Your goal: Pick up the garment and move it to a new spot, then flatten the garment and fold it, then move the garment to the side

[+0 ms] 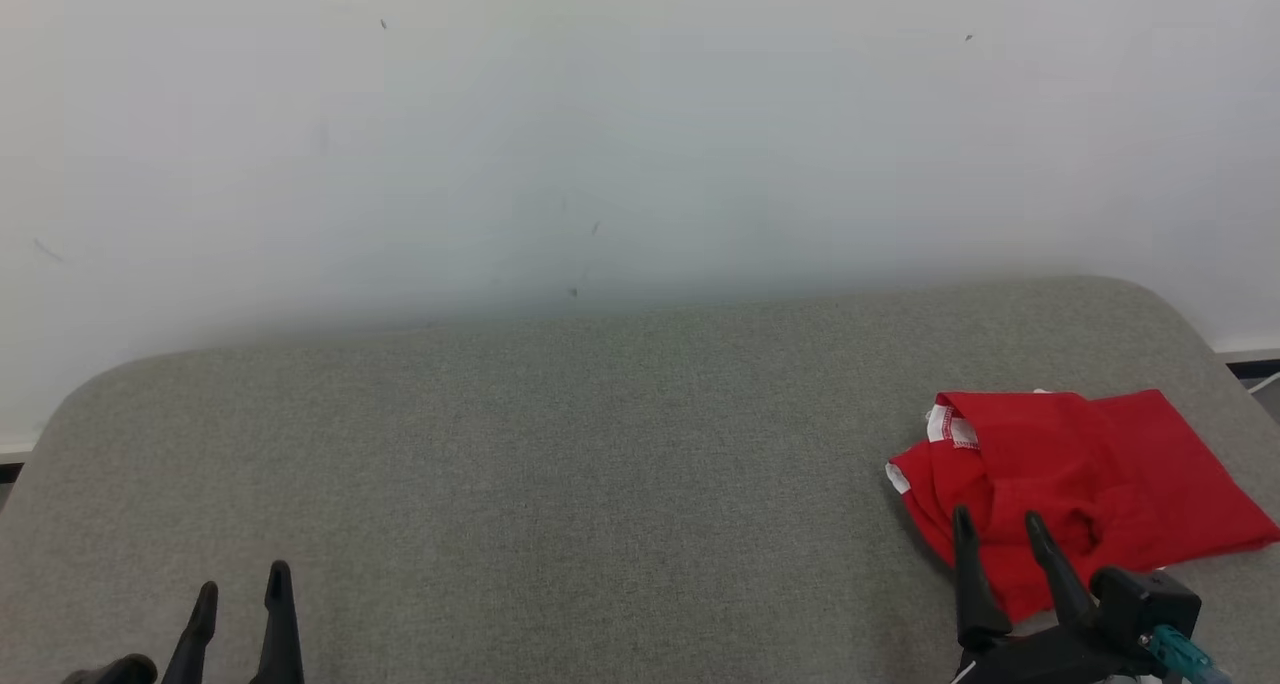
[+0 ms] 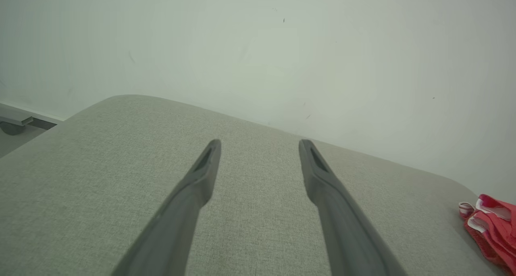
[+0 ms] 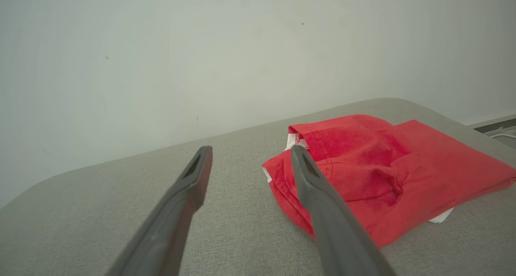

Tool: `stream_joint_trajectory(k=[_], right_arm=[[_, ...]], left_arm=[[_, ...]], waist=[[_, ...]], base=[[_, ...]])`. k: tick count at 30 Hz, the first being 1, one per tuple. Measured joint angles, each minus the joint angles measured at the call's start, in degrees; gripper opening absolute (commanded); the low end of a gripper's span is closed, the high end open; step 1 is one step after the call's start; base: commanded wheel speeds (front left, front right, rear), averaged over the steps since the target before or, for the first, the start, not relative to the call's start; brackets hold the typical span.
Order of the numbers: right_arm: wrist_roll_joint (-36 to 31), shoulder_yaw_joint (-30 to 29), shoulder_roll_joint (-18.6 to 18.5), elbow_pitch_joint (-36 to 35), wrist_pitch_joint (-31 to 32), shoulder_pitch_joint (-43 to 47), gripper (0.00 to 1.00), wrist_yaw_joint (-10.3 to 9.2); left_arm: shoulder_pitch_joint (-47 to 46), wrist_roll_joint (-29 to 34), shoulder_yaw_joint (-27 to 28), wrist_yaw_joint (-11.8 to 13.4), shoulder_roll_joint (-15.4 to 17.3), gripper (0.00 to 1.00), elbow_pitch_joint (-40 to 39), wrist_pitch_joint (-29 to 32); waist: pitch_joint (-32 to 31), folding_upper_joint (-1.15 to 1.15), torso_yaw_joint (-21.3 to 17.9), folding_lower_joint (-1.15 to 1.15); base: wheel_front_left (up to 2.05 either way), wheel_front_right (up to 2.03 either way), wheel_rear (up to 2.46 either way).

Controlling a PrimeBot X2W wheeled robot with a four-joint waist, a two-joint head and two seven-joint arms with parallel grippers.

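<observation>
Right now the red garment [image 1: 1085,484] lies on the far right side of the grey cloth-covered table [image 1: 600,444]. It is close to the table's right edge and well apart from its middle. It sits as a loosely folded, rumpled bundle. White trim shows at its upper left corner and along its left edge, and a bit of white peeks out beneath its near side in the right wrist view.

The right gripper [image 1: 997,515] is at the lower right of the head view, its 2 dark fingers spread wide apart with nothing between them. Their tips point toward the near left corner of the garment. In the right wrist view, 1 finger crosses in front of the garment's left edge, while the other stands over bare table just to the left of it. Neither tip touches the cloth. A teal plug [image 1: 1178,654] sits at the base of this gripper.

The left gripper [image 1: 244,579] is at the lower left of the head view, over bare table and well apart from the garment. Its 2 fingers are also spread wide and grasp nothing. In the left wrist view they point across the table toward the pale wall [image 1: 640,114], and the garment shows at the far right edge of that view. The wall rises directly behind the table's rounded far edge and carries a few small dark specks.
</observation>
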Motion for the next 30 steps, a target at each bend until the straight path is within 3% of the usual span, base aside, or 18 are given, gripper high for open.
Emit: stream_joint_trajectory(k=[4, 5, 14, 30], right_arm=[[0.02, 0.18, 0.02, 0.36, -0.41, 0.01, 1.0, 0.42], [0.02, 0.26, 0.04, 0.43, -0.42, 0.01, 0.0, 0.42], [0.58, 0.58, 0.46, 4.54, 0.15, 3.77, 0.0, 0.44], [11.02, -1.77, 0.75, 5.23, 2.72, 2.29, 0.0, 2.44]], left_arm=[[0.25, 0.15, 0.42, 0.03, -0.58, 1.0, 0.44, 0.0], [0.27, 0.15, 0.58, 0.04, -0.64, 0.0, 0.55, 0.0], [3.2, -0.49, -0.15, -0.1, -3.39, 0.0, 4.17, 0.56], [2.74, -8.81, 2.92, -2.12, -4.83, 0.0, 4.38, 3.65]], waist=[[0.15, 0.0, -0.15, 0.0], [0.18, 0.0, -0.2, 0.0], [0.27, 0.0, -0.24, 0.0], [1.55, 0.0, -0.22, 0.0]], base=[[0.0, 0.0, 0.0], [0.0, 0.0, 0.0], [0.0, 0.0, 0.0], [0.0, 0.0, 0.0]])
